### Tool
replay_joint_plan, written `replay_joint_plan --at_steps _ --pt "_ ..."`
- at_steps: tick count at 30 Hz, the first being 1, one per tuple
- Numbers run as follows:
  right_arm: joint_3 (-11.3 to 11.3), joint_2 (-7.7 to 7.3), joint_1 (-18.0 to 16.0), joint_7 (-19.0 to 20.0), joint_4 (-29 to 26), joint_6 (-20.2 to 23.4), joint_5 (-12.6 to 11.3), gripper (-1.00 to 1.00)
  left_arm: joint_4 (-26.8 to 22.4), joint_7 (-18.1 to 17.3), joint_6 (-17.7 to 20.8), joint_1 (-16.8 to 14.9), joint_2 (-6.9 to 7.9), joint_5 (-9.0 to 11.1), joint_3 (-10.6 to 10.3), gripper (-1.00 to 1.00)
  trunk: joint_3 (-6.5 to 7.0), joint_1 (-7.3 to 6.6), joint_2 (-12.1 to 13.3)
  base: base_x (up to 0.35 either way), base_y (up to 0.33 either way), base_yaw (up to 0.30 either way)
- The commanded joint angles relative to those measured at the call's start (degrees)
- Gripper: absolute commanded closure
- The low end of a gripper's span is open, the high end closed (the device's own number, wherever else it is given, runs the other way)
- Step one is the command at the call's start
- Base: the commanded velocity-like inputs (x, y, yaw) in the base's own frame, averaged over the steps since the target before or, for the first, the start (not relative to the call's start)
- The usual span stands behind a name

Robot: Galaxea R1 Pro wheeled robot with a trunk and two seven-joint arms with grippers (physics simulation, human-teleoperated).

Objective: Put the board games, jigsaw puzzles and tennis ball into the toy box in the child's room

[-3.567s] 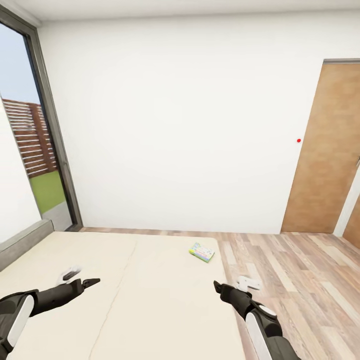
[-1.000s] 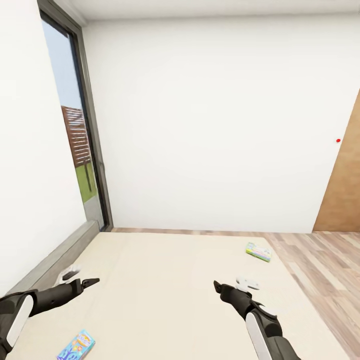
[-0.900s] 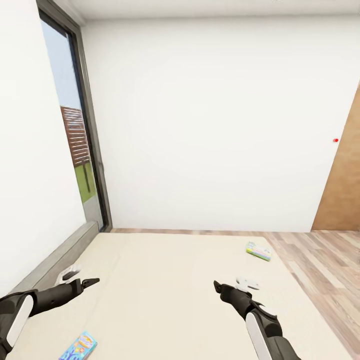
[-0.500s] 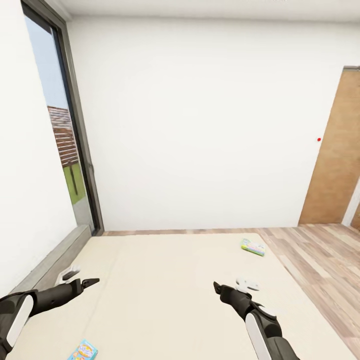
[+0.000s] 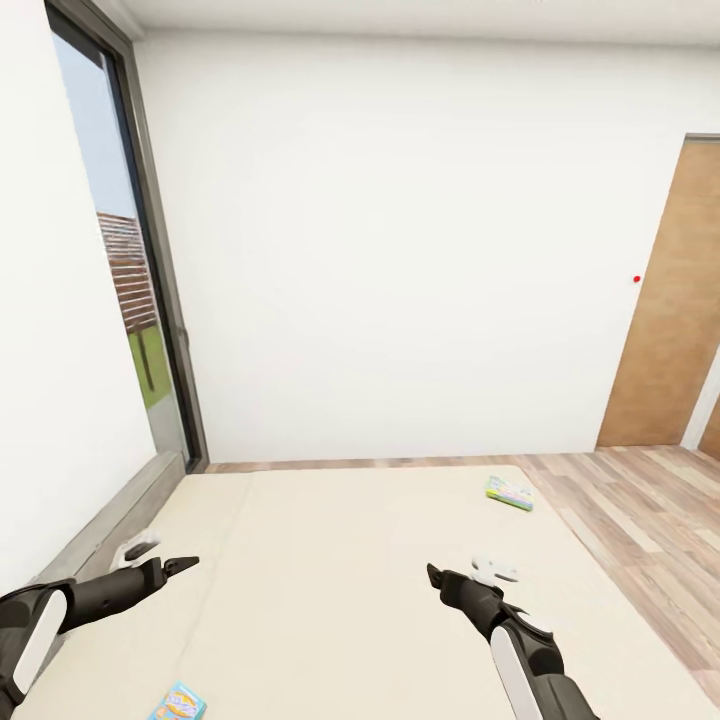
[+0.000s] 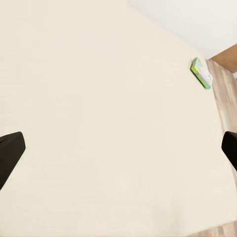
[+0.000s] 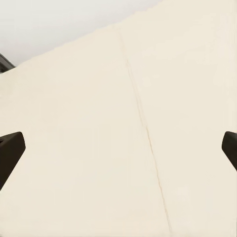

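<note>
The beige bed (image 5: 340, 580) spreads out below me in the child's room. A pastel board game (image 5: 509, 492) with a green edge lies near the bed's far right corner, and it appears again in the left wrist view (image 6: 202, 72). A blue board game (image 5: 178, 703) lies at the near left, partly cut off by the frame's lower edge. My left gripper (image 5: 190, 563) hovers over the bed's left side, well short of both games. My right gripper (image 5: 432, 573) hovers over the bed's right side. Both are open with nothing between the fingers (image 6: 10, 157) (image 7: 10, 154).
A grey headboard (image 5: 110, 525) runs along the bed's left side under a tall dark-framed window (image 5: 130, 270). A white wall stands behind the bed. Wood-plank floor (image 5: 650, 530) and a brown door (image 5: 670, 310) lie to the right.
The camera swung left and then back a little right, bringing the blue board game into view at the lower left. Both arms hold the same pose.
</note>
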Motion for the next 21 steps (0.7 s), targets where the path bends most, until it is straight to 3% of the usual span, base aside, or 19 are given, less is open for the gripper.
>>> replay_joint_plan --at_steps 1,21 --pt "0.0 0.03 0.0 -0.4 -0.1 0.3 -0.6 -1.0 0.0 -0.2 0.3 0.0 0.0 0.1 0.1 -1.0 -0.03 0.03 -0.1 0.0 0.179 -0.003" --pt "0.0 0.05 0.0 -0.4 -0.1 0.3 -0.6 -1.0 0.0 -0.1 0.3 0.0 0.0 0.1 0.1 -1.0 -0.03 0.03 -0.1 0.0 0.111 0.0"
